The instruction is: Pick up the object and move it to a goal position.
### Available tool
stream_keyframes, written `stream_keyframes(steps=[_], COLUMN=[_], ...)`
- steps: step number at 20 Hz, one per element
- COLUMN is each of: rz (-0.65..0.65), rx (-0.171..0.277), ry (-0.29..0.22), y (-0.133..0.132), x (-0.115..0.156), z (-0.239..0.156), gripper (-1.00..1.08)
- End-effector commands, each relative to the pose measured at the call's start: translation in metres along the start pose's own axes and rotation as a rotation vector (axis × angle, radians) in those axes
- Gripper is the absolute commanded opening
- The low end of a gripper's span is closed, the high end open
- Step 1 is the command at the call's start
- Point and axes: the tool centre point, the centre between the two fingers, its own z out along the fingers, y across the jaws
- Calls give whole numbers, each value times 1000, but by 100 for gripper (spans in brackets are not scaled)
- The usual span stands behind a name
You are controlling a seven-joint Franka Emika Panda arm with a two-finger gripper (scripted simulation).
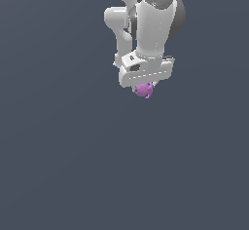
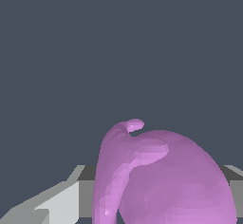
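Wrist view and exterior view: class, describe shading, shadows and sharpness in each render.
Exterior view: even light, no cast shadow on the flat grey ground, white robot gripper softly shaded. Wrist view: the small pink-purple lumpy blob fills the lower centre and right of the frame, faceted shading with pale highlights, edges sharp, no blur.

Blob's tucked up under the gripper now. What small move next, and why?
Probably carry it steadily toward the goal, fingers kept closed. The pink blob sits directly under the gripper, and the wrist view shows it filling the space between the fingers. No goal marker is visible.

No legible text or markings
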Motion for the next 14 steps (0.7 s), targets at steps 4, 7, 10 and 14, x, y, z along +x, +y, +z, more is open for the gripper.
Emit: stream_keyframes(steps=[4,7,10,14], rz=[0,0,0,0], rx=[0,0,0,1], ry=[0,0,0,0], y=[-25,-36,-45,-53], x=[-20,-28,-34,-39], z=[-45,-65,-82,-97], gripper=[-100,-100,-100,-100])
